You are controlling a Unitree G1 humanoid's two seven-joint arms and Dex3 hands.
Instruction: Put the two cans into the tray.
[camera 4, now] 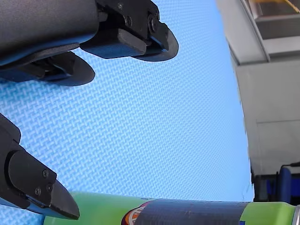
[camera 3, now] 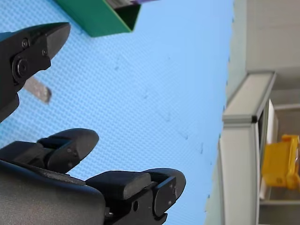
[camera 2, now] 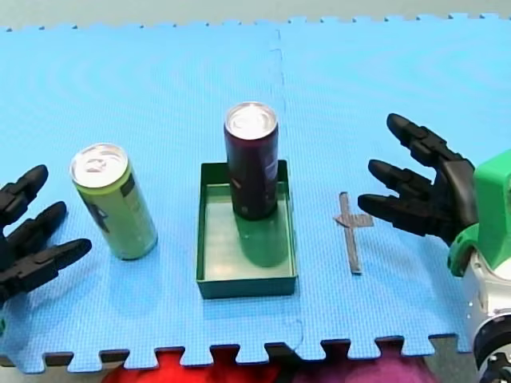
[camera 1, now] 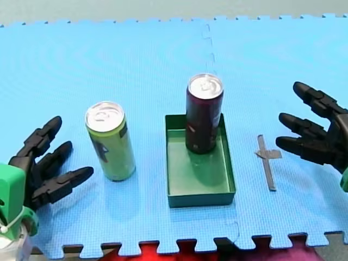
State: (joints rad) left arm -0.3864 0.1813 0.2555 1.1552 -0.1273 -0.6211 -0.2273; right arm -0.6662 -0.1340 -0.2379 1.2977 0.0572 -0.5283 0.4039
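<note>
Blue mat (camera 1: pixel 109 65), dark can (camera 1: pixel 204 117) in tray (camera 1: pixel 201 198), second wrist view: green can (camera 4: pixel 101 207)

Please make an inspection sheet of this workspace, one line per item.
Surface: blue foam mat of joined tiles.
Job's things: dark can stands upright in the green tray, at its far end; green can stands upright on the mat, left of the tray.
Clutter: grey tape cross on the mat, right of the tray.
Hands: left hand left of the green can, holds nothing; right hand right of the tape cross, holds nothing.
Cables: nothing seen.
Surroundings: red and purple material below the mat's near edge.
</note>
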